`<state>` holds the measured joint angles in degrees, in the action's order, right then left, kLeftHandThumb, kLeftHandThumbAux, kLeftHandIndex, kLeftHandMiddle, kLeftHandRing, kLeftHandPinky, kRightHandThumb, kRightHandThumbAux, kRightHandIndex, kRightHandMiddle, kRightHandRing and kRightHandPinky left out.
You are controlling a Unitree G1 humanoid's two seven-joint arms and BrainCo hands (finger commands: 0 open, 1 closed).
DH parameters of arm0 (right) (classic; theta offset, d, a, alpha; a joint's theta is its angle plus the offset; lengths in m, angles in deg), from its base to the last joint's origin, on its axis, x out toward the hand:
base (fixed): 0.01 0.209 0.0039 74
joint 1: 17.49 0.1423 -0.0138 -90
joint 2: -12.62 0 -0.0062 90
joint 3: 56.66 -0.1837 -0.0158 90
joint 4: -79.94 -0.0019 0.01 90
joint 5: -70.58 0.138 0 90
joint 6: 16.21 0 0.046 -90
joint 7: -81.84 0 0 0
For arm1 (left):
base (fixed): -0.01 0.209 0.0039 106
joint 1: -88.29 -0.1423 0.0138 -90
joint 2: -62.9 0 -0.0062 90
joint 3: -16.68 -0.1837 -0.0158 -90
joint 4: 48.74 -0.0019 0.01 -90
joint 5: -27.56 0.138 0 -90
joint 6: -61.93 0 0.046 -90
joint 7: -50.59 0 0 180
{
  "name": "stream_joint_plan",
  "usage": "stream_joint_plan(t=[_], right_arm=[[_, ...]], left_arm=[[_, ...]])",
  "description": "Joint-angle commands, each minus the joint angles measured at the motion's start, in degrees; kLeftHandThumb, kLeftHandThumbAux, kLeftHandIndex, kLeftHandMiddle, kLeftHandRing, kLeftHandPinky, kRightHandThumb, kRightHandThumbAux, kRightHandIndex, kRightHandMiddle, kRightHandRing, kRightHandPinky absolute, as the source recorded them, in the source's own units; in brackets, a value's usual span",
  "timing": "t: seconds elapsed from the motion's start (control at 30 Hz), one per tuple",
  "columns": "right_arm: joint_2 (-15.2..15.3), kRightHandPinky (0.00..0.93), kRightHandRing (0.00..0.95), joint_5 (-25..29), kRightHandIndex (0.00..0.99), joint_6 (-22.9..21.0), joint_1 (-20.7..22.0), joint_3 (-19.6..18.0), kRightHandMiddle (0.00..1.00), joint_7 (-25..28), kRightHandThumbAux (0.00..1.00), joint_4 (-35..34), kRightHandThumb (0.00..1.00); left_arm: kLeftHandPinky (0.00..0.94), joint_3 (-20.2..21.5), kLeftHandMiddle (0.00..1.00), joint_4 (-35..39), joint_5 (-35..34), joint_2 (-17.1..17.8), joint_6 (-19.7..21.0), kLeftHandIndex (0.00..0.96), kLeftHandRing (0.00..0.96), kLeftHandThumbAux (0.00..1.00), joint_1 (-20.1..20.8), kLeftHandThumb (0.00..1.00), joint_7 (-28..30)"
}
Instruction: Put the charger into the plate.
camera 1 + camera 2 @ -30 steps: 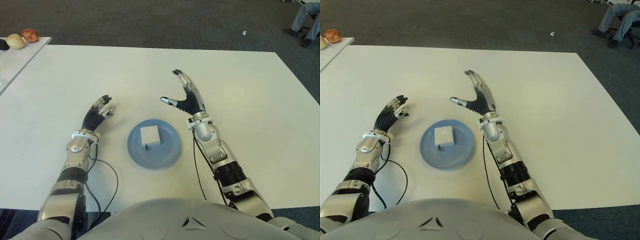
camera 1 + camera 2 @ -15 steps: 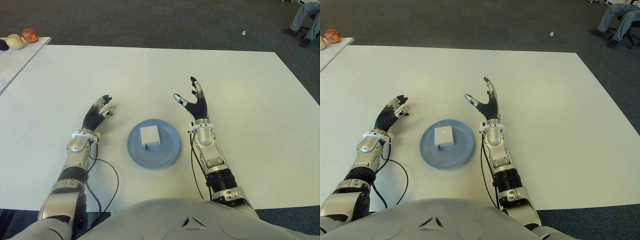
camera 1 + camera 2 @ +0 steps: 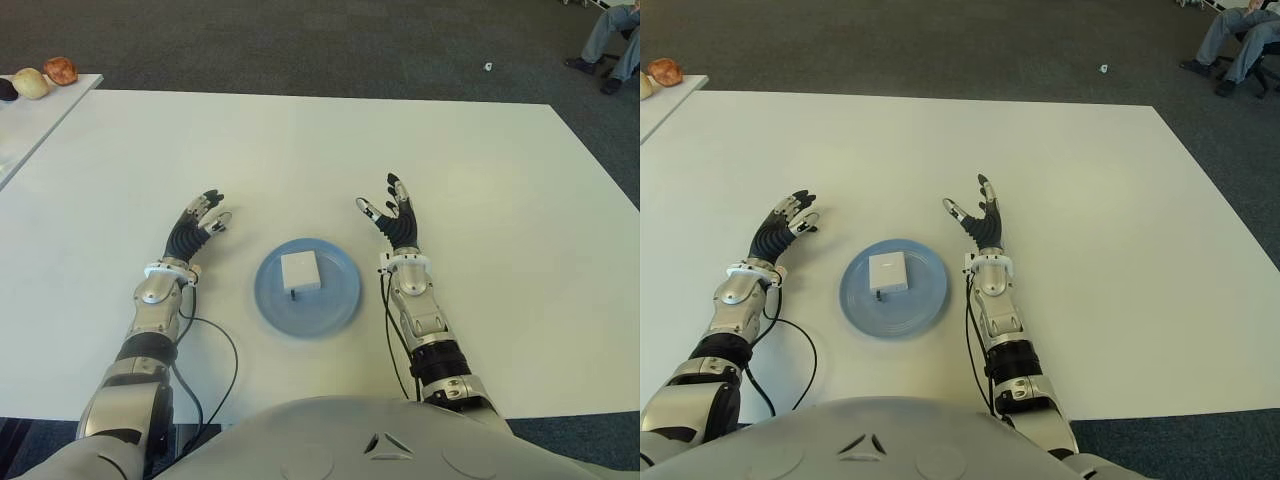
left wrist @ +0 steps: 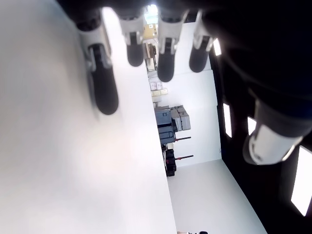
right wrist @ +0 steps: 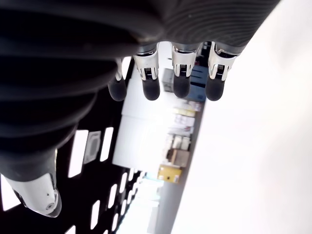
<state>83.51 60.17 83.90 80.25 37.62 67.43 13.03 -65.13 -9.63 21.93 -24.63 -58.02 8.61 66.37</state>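
Note:
A white square charger (image 3: 300, 270) lies in the middle of the round blue plate (image 3: 340, 305) on the white table, its short dark prong end facing me. My right hand (image 3: 390, 215) is just right of the plate, fingers spread and holding nothing; its wrist view shows straight fingers (image 5: 148, 83). My left hand (image 3: 203, 215) shows left of the plate, fingers relaxed and empty, as its wrist view confirms with its fingers (image 4: 105, 90) over the bare tabletop.
A black cable (image 3: 215, 340) loops on the table by my left forearm. A side table (image 3: 25, 120) at the far left carries round food-like items (image 3: 45, 75). A seated person's legs (image 3: 610, 40) show at the far right, on the carpet.
My right hand has drawn back from beyond the plate toward me and lowered, ending beside the plate's right edge. The charger, plate and left hand have not moved.

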Motion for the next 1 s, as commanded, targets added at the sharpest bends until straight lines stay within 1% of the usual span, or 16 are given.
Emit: stream_joint_plan(t=[0.03, 0.3, 0.6, 0.87, 1.0], right_arm=[[-1.1, 0.003, 0.000, 2.3, 0.003, 2.5, 1.7, -1.3, 0.000, 0.6, 0.670, 6.5, 0.070], [-1.6, 0.000, 0.000, 3.9, 0.011, 4.8, 2.7, -2.3, 0.000, 1.1, 0.715, 11.5, 0.076], [-1.7, 0.003, 0.000, 4.8, 0.015, 5.9, 3.2, -2.9, 0.000, 1.8, 0.765, 15.5, 0.040], [-0.8, 0.001, 0.000, 4.6, 0.016, 7.0, 3.5, -3.2, 0.000, 2.7, 0.785, 18.3, 0.012], [0.3, 0.000, 0.000, 4.9, 0.015, 7.5, 3.9, -3.7, 0.000, 4.0, 0.788, 20.2, 0.006]], left_arm=[[0.000, -0.3, 0.156, -2.0, 0.6, -0.4, 3.1, 0.133, 0.084, 0.573, -1.5, 0.000, 0.6], [0.000, -0.2, 0.174, -0.6, 0.3, -0.7, 3.5, 0.140, 0.102, 0.569, -2.0, 0.000, 0.7], [0.000, -0.4, 0.181, 1.0, 0.2, -0.8, 3.7, 0.140, 0.108, 0.570, -2.8, 0.000, 0.8], [0.007, -0.3, 0.183, 1.9, 0.0, -0.9, 3.9, 0.148, 0.111, 0.578, -3.3, 0.000, 0.8], [0.003, -0.4, 0.181, 2.6, 0.0, -1.1, 4.0, 0.153, 0.109, 0.584, -3.7, 0.000, 0.5]])
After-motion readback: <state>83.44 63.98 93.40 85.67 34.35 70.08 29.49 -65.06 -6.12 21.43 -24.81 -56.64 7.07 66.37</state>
